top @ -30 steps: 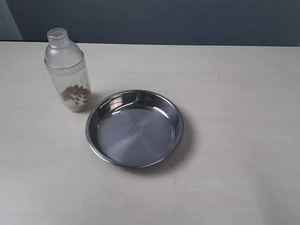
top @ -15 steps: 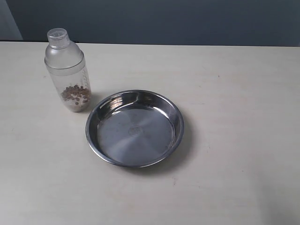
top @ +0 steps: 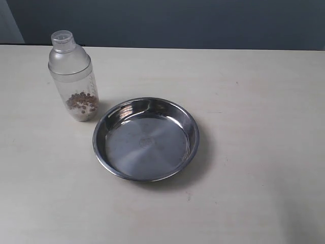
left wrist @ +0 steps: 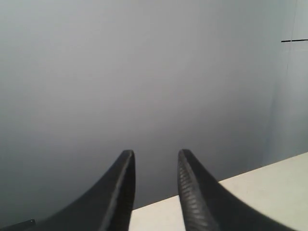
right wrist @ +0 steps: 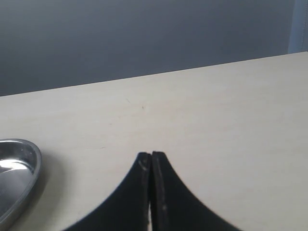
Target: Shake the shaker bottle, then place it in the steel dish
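The shaker bottle (top: 73, 76) stands upright on the table at the far left, frosted plastic with brown beads and white grains at its bottom. Just to its right lies the steel dish (top: 189, 122), wide, shallow and with nothing in it. Neither arm shows in the exterior view. My left gripper (left wrist: 155, 155) is open, its black fingers apart and pointing past the table edge at a grey wall, with nothing between them. My right gripper (right wrist: 151, 155) is shut and holds nothing, hovering over bare table; a slice of the steel dish (right wrist: 19, 156) shows off to one side of it.
The pale table (top: 254, 101) runs to a dark wall along its far edge. In the left wrist view only a corner of the table (left wrist: 269, 187) appears below the fingers.
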